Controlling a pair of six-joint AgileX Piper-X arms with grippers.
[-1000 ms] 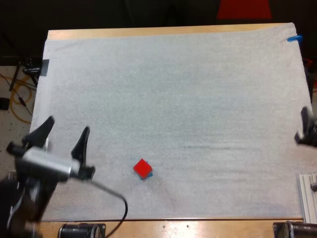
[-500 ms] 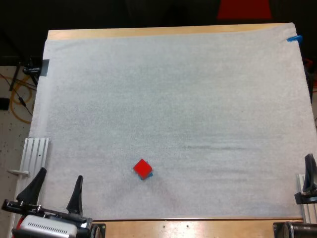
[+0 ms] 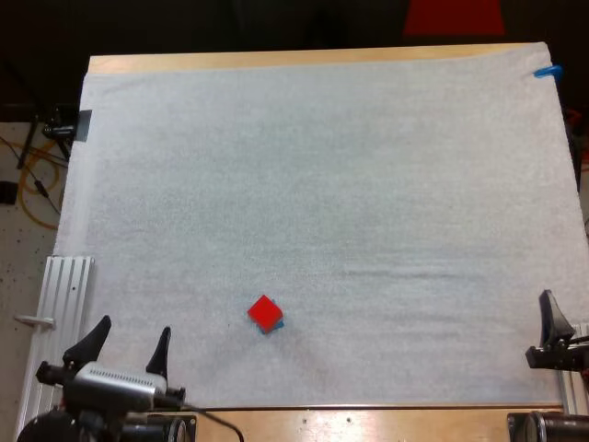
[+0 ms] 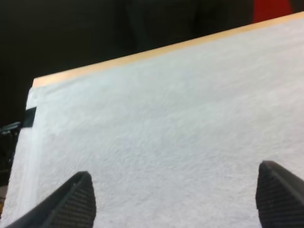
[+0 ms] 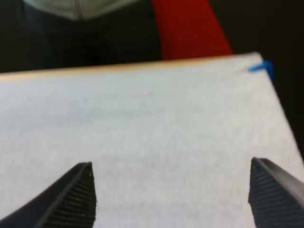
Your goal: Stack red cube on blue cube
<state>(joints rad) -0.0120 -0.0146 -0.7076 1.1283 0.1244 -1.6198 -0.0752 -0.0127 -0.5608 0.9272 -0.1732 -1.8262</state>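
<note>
A red cube (image 3: 264,312) rests on top of a blue cube (image 3: 277,323) near the mat's front edge, left of centre; just a sliver of blue shows under it. My left gripper (image 3: 132,330) is open at the front left corner of the mat, left of the stack and clear of it. In the left wrist view its fingers (image 4: 76,199) stand wide apart over bare mat. My right gripper (image 3: 560,318) sits at the mat's right edge, far from the cubes. The right wrist view shows its fingers (image 5: 71,194) spread apart with nothing between them.
The white mat (image 3: 322,184) covers most of the wooden table. Ribbed metal rails lie off the mat at the front left (image 3: 63,285) and front right (image 3: 574,368). A person's pale garment (image 5: 76,7) shows beyond the table's far edge.
My left gripper has drawn back from the mat's left side to the front left corner. My right gripper has pulled back toward the front right. The stacked cubes have stayed put.
</note>
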